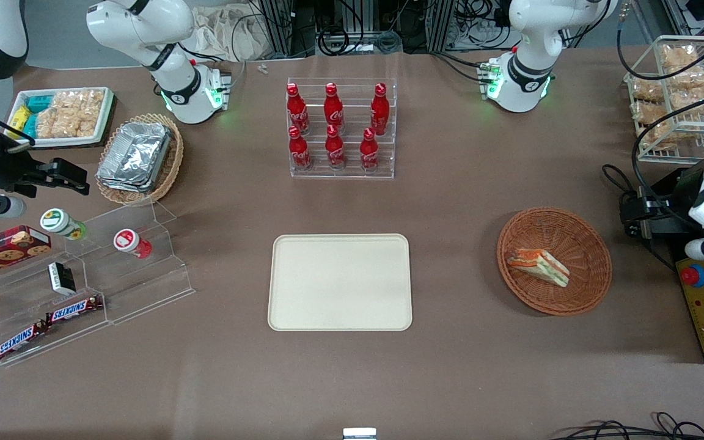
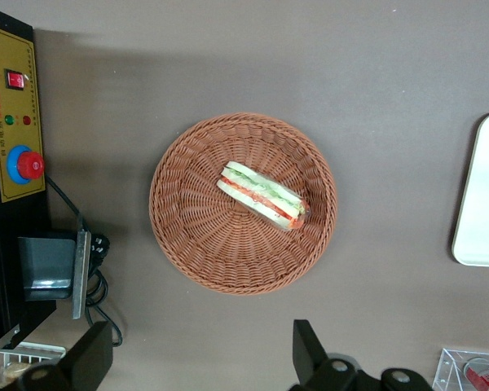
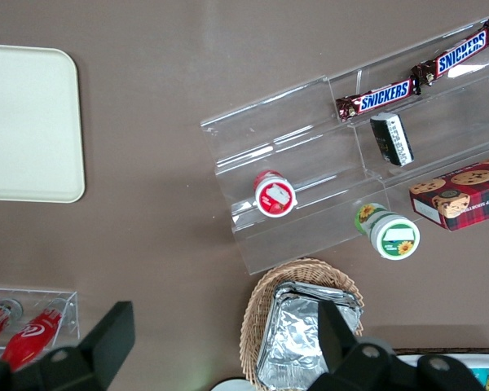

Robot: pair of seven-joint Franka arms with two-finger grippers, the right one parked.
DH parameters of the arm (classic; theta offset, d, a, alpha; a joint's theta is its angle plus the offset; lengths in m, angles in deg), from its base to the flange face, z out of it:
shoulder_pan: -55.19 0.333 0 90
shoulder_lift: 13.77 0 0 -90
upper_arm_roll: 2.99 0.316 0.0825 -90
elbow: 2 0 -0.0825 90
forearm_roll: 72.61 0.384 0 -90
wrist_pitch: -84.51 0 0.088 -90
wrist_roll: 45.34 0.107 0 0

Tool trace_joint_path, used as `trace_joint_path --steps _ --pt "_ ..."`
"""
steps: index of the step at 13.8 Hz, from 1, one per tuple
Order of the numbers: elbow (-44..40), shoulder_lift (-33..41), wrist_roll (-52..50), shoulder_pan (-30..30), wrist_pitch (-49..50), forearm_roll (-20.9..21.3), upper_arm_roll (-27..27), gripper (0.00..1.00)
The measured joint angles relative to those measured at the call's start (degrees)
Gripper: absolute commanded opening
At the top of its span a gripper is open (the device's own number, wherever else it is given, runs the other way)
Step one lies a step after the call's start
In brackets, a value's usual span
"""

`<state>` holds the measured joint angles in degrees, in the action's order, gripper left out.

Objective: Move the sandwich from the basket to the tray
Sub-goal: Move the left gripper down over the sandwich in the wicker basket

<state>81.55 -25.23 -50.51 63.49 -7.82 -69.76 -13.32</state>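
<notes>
I am at the very start of the job: nothing is picked up yet, and my gripper (image 2: 200, 362) hangs high above the table with its two fingers (image 2: 94, 354) spread wide apart and nothing between them. Taking the basket (image 1: 584, 235) as my landmark, I am over it. The sandwich (image 1: 538, 266) lies inside the basket, near its middle, resting on its side on the weave. It is a small wedge of white bread with orange and green layers showing along the cut face, and it seems to be in clear wrap, which may be slippery. The tray (image 1: 340, 282) sits well apart from the basket, toward the parked arm's end, with its surface bare. My next move, I judge, is to turn my fingers across the wedge's bread faces and come down for a gentle pinch.
</notes>
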Motion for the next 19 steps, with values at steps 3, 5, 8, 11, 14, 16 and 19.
trace_joint_path --steps 3,5,8,11,14,16,19 --pt "0.03 -0.03 0.00 0.08 0.01 0.07 0.01 0.99" --pt "0.06 -0.03 0.00 0.05 0.01 0.07 -0.10 0.99" --pt "0.87 -0.06 -2.53 -0.25 1.01 0.07 -0.66 0.99" --pt "5.88 -0.08 -4.26 -0.79 -1.73 0.07 -1.36 0.99" --pt "14.18 0.07 -10.80 -1.81 -13.42 0.07 -1.76 0.99" --pt "18.16 0.16 -17.98 -2.03 -18.64 0.07 -2.54 0.99" --pt "21.57 -0.19 -31.84 -1.93 -22.90 0.07 -2.68 0.99"
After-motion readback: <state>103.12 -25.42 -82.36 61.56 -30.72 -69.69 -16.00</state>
